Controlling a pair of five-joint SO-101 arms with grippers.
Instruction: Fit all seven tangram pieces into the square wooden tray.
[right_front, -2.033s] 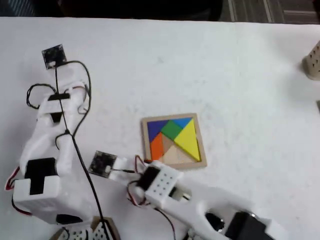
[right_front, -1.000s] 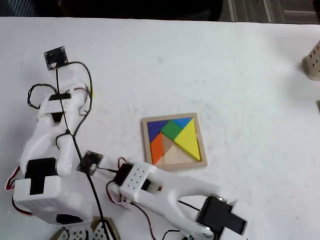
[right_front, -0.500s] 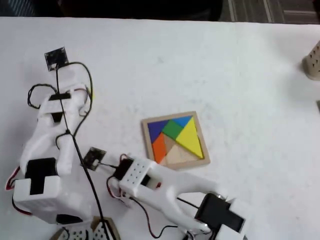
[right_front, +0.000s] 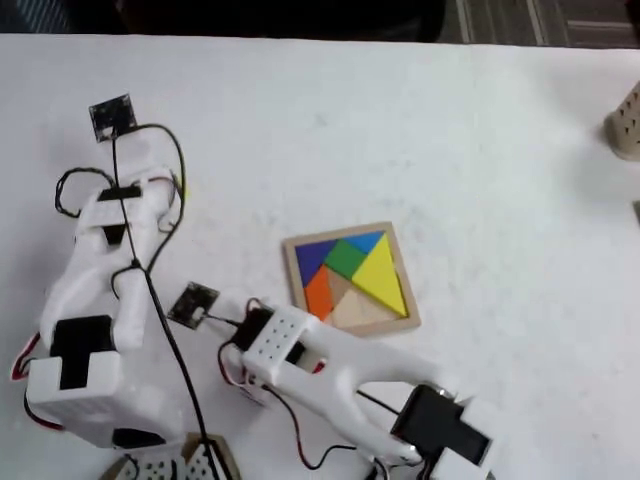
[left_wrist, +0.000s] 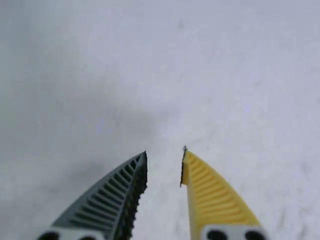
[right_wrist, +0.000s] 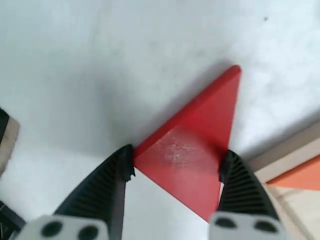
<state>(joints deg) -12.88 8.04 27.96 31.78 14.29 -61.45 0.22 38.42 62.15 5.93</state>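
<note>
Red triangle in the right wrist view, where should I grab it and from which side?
Come down from above and pinch the red triangle across its thin edges, as the right gripper now sits: one finger at a corner, the other on the opposite edge. It is a thin flat slab, so probably only those edges give purchase.

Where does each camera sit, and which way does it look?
High view: fixed overhead, looking down at the wooden tray, left arm and right arm.
Left wrist view: wrist-mounted, looking past the left claw at table.
Right wrist view: wrist-mounted, looking past the right claw at the red triangle.
High and right wrist views share the wooden tray.
</note>
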